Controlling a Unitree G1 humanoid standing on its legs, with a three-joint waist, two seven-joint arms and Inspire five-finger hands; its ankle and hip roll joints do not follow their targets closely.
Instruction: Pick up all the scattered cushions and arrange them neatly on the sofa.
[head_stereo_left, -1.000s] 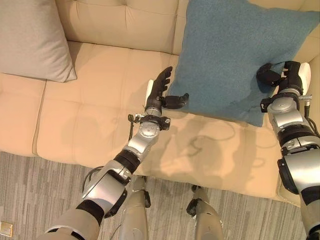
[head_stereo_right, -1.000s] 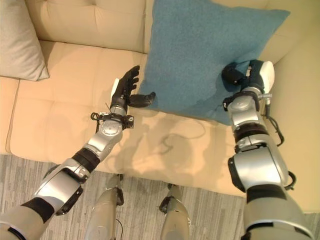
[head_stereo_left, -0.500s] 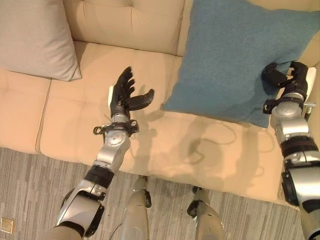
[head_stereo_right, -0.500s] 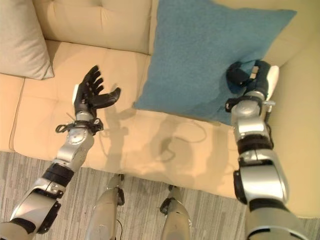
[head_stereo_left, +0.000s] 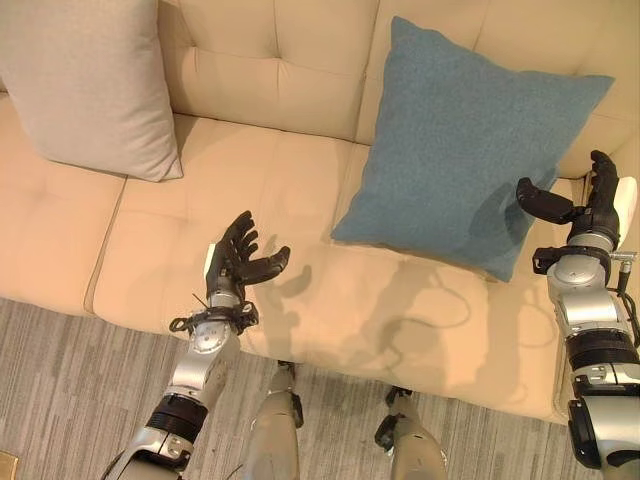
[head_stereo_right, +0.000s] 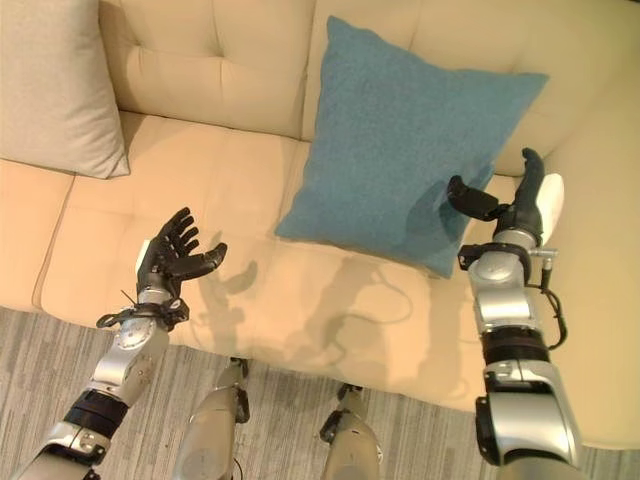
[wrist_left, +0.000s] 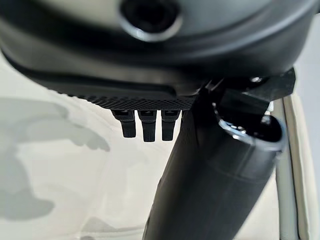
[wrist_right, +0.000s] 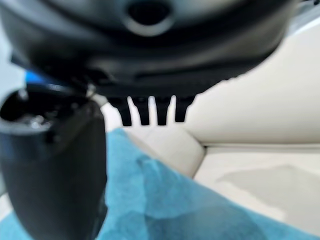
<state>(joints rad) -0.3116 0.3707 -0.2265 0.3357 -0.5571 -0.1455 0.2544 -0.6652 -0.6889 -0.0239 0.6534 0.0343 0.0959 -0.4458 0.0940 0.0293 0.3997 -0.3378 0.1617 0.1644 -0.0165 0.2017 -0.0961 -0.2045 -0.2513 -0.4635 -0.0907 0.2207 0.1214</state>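
Left hand (head_stereo_left: 236, 265): dark, fingers spread and straight, thumb out to the side, holding nothing. It hovers over the front part of the sofa's middle seat, well apart from both cushions. In the left wrist view its fingertips (wrist_left: 143, 129) show straight, over bare cream upholstery.

Right hand (head_stereo_left: 594, 205): dark with a white cover along its outer edge, fingers straight and pointing up toward the backrest, thumb (head_stereo_left: 540, 204) standing out toward the blue cushion. It grips nothing. It sits just beside the blue cushion's right lower edge; whether the thumb touches the fabric cannot be told. In the right wrist view the straight fingertips (wrist_right: 150, 111) show above blue fabric and the cream sofa corner.

Blue cushion (head_stereo_left: 470, 150): square, teal, textured weave. It stands tilted on the right seat, leaning back against the backrest, one corner pointing up and the lowest corner resting on the seat near the right hand.

Grey cushion (head_stereo_left: 85, 85): light grey-beige, leaning against the backrest where the left and middle seats meet.

Sofa (head_stereo_left: 290, 75): cream, tufted backrest, stitched seat panels.

Floor (head_stereo_left: 70, 400): grey striped carpet before the sofa.
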